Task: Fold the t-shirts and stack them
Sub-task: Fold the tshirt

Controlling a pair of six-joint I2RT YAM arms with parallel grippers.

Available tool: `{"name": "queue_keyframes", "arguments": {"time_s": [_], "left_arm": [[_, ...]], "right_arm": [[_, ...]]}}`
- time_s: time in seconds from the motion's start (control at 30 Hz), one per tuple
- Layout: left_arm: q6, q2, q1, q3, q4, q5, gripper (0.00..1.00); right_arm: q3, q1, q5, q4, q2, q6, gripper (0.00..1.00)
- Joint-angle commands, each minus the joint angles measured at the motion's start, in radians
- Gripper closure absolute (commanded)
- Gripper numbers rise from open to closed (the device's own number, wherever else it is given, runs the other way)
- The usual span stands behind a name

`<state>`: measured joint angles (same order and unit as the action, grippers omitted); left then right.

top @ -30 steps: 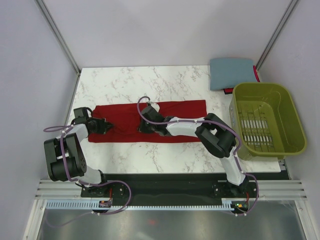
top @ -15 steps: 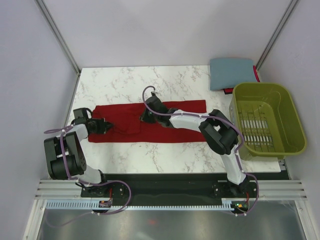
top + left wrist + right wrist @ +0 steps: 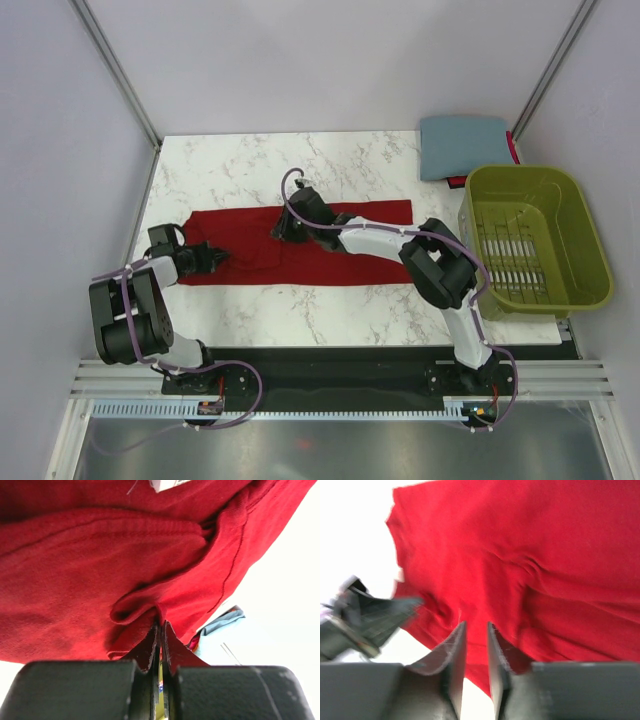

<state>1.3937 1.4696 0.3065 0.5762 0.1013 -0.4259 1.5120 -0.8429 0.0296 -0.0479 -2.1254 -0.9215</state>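
Observation:
The dark red t-shirt [image 3: 350, 245] lies as a long folded strip across the middle of the table. My left gripper [image 3: 215, 258] is at its left end, shut on a bunched fold of the red cloth [image 3: 75, 570], with its fingertips [image 3: 160, 625] pinching it. My right gripper [image 3: 283, 232] is over the strip's middle near the far edge, with the jaws slightly apart and nothing between them [image 3: 475, 625]; red cloth [image 3: 545, 555] lies beyond it. The slate blue-grey t-shirt [image 3: 462, 145] lies folded at the back right corner and also shows in the left wrist view [image 3: 222, 622].
An olive-green slatted basket [image 3: 520, 172] stands at the right edge of the table, next to the folded blue-grey shirt. Bare marble table [image 3: 250, 160] extends behind the red shirt and in front of it. My left arm [image 3: 365, 620] shows blurred in the right wrist view.
My right gripper moved from the strip's middle toward its far edge. My left gripper shifted slightly nearer, still holding the left end.

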Motion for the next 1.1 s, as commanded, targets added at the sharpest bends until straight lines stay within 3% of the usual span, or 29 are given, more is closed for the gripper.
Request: {"name": "queue_keyframes", "arguments": {"time_s": [0.0,0.2,0.3,0.43,0.73,1.07], "left_arm": [[0.068,-0.022,0.009,-0.001,-0.041,-0.03,0.98],[0.08,0.008,0.019,0.048,-0.048,-0.025,0.98],[0.099,0.037,0.017,0.059,-0.074,-0.042,0.98],[0.133,0.058,0.017,0.07,-0.126,-0.059,0.98],[0.149,0.124,0.019,0.09,-0.161,-0.074,0.98],[0.145,0.144,0.026,0.105,-0.167,-0.079,0.98]], "right_arm": [[-0.048,-0.03,0.001,-0.017,0.065,0.185,0.67],[-0.148,-0.064,-0.072,-0.069,0.165,0.589,0.52],[-0.142,-0.085,-0.057,-0.073,0.164,0.755,0.4],[-0.113,-0.163,-0.115,-0.064,0.117,0.974,0.35],[-0.061,-0.266,-0.232,-0.078,0.045,1.17,0.35],[-0.015,-0.321,-0.347,-0.038,-0.056,1.323,0.48]]}}
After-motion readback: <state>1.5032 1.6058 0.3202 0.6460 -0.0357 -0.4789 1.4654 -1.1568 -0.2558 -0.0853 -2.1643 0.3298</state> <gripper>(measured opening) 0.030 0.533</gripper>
